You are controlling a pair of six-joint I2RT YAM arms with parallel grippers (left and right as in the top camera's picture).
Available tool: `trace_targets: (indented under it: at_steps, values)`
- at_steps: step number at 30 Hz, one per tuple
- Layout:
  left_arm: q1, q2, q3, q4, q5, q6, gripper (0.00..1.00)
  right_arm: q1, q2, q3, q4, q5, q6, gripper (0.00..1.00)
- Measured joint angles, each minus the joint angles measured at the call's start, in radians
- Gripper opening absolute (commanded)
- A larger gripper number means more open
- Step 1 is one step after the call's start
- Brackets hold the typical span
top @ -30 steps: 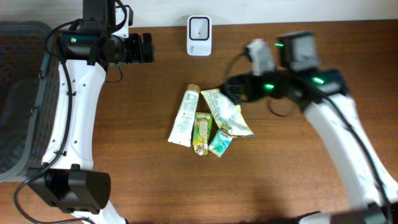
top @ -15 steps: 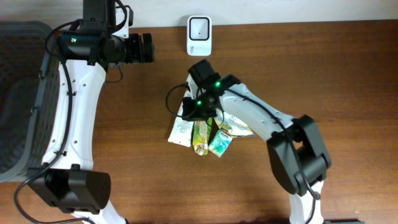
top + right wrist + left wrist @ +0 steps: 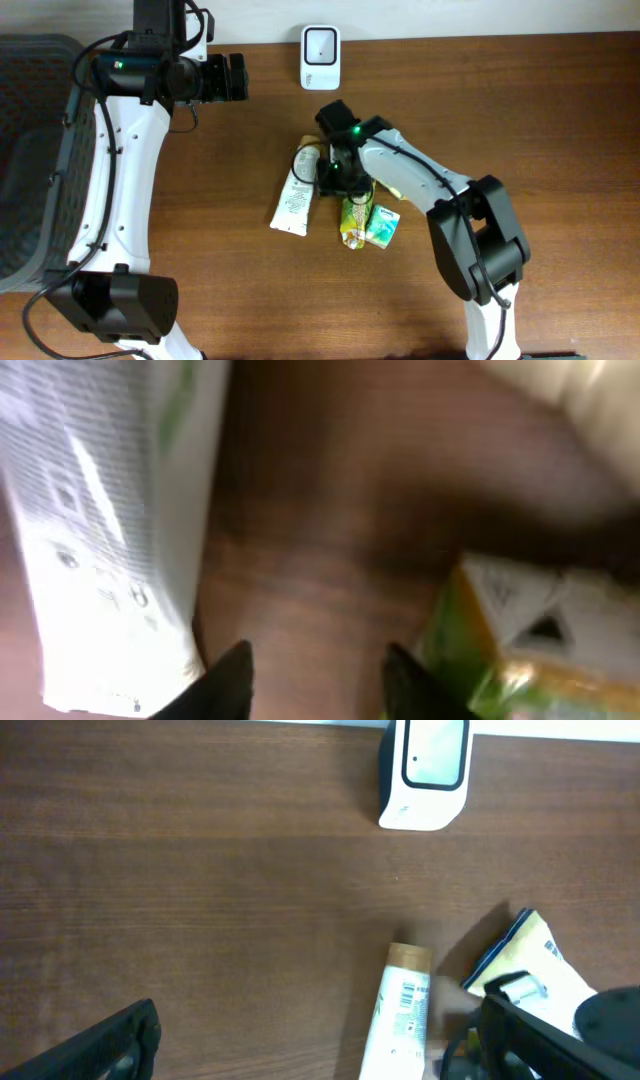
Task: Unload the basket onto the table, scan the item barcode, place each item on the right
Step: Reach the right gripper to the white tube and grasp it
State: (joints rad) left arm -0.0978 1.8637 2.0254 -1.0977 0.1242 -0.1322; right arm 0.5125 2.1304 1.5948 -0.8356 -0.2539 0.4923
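Seeing right tool [image 3: 318, 672] hanging low, below the scanner [image 3: 320, 44], jaws standing part open, gripping nothing, only bare surface [image 3: 520, 120] showing between them. Spotting white tube [image 3: 296, 190] lying below-left of scanner, barcode facing up, just beside that tool. Green pouch [image 3: 354, 218] and teal packet [image 3: 381, 225] lying farther below scanner. Left tool [image 3: 238, 77] hovering left of scanner, gaping wide, holding nothing.

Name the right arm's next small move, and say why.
Probably slide the right arm sideways over the cream-and-yellow pouch, then close. Its jaws stand apart over bare brown wooden table, between the white plastic tube and the green-and-yellow pack, holding nothing.
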Motion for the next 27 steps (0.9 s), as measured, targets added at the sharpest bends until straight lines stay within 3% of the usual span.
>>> trace_targets:
  at_steps: [5, 11, 14, 16, 17, 18, 24, 27]
  values:
    - [0.000, 0.000, 0.000, -0.001, 0.000, 0.000, 0.99, -0.004, 0.000, -0.010, 0.149, -0.163, -0.025, 0.61]
    - [0.000, 0.000, 0.000, -0.002, 0.000, 0.000, 0.99, -0.004, -0.004, -0.164, 0.335, -0.222, 0.013, 0.64]
    - [0.000, 0.000, 0.000, -0.002, 0.000, 0.000, 0.99, -0.003, -0.015, -0.236, 0.486, -0.274, 0.089, 0.51]
    - [0.000, 0.000, 0.000, -0.001, 0.000, 0.000, 0.99, -0.002, -0.018, -0.267, 0.536, -0.301, 0.137, 0.31]
    - [0.000, 0.000, 0.000, -0.002, 0.000, 0.000, 0.99, 0.000, -0.019, -0.285, 0.562, -0.309, 0.176, 0.15]
    - [0.000, 0.000, 0.000, -0.002, 0.000, 0.000, 0.99, 0.001, -0.019, -0.301, 0.585, -0.319, 0.203, 0.05]
    - [0.000, 0.000, 0.000, -0.002, 0.000, 0.000, 0.99, 0.000, -0.027, -0.311, 0.630, -0.362, 0.255, 0.04]
    - [0.000, 0.000, 0.000, -0.001, 0.000, 0.000, 0.99, -0.031, -0.070, -0.340, 0.574, -0.414, 0.144, 0.04]
